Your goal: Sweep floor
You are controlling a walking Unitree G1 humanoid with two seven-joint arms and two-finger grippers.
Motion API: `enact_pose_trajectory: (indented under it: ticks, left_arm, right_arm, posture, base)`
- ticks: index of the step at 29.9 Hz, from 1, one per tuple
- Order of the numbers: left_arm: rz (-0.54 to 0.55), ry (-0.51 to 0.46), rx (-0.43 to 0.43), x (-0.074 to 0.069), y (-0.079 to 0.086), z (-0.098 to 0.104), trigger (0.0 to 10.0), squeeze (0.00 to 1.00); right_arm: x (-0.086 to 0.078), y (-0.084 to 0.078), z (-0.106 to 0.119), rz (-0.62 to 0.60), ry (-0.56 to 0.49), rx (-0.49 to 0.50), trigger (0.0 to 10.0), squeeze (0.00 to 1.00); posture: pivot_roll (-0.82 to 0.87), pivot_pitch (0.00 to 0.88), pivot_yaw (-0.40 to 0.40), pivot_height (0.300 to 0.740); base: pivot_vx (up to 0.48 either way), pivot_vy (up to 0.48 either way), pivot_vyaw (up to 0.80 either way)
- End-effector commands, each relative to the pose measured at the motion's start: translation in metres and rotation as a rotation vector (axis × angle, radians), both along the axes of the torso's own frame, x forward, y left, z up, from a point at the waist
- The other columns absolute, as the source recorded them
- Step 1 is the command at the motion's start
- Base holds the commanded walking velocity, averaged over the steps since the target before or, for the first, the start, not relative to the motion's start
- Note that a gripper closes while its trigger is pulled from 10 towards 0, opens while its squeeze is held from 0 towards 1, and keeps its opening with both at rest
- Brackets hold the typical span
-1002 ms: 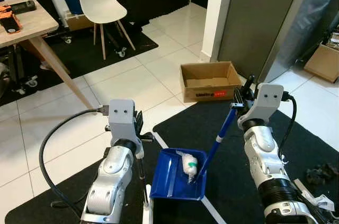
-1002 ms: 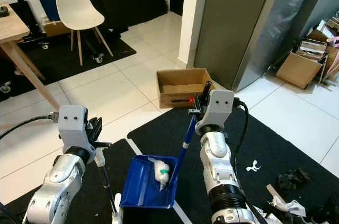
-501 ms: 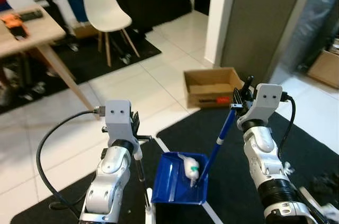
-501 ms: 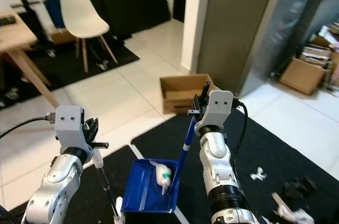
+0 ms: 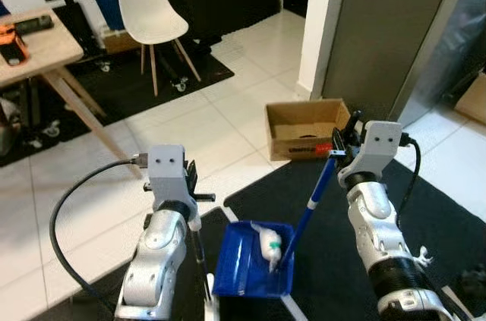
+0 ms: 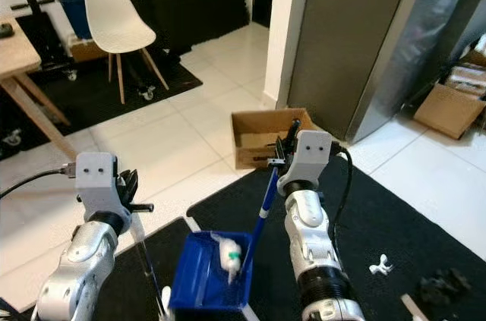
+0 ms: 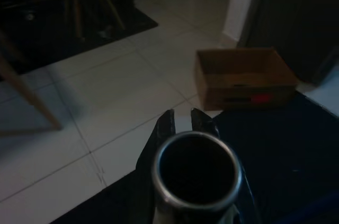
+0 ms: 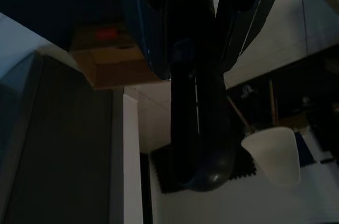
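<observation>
Head eyes: high, facing forward and down over both arms.
Left wrist: close, low, facing the cardboard box (image 7: pixel 244 77).
Right wrist: close, looking along the fingers.
Shared: box, white chair (image 5: pixel 149 4).

I'm seeing the blue dustpan (image 5: pixel 253 269) sitting low over the black mat, carrying a crumpled white wad with a green bit (image 5: pixel 270 243). The dustpan's blue handle (image 5: pixel 306 209) is leaning steeply, its lower end joined to the pan beside the wad.
</observation>
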State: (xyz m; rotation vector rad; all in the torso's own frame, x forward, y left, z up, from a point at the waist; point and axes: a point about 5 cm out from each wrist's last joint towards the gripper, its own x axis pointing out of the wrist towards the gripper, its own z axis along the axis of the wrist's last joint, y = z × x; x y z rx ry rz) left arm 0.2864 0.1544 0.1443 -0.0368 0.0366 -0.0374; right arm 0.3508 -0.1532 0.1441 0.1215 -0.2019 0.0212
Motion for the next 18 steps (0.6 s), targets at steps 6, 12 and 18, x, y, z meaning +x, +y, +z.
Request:
enact_pose_trajectory:
  ticks: [6,12,18]
  left_arm:
    - [0.007,-0.019,0.005,-0.0016,0.0012,0.0026,10.0,0.0]
    - [0.006,-0.018,0.006,-0.0017,0.0012,0.0024,10.0,0.0]
    - [0.005,-0.017,0.006,-0.0016,0.0009,0.0024,10.0,0.0]
  right_arm:
    - [0.0016,0.0006,0.0084,-0.003,-0.037,0.003,10.0,0.0]
    - [0.0014,-0.0004,0.0077,-0.009,-0.035,0.013,10.0,0.0]
    - [0.0017,-0.0022,0.0073,-0.016,-0.03,0.026,10.0,0.0]
  posture:
    - [0.05,0.069,0.013,0.74]
    - [0.05,0.071,0.015,0.74]
    - [0.04,0.072,0.015,0.74]
  base:
    - [0.48,0.0,0.0]
    - [0.48,0.0,0.0]
    - [0.48,0.0,-0.31]
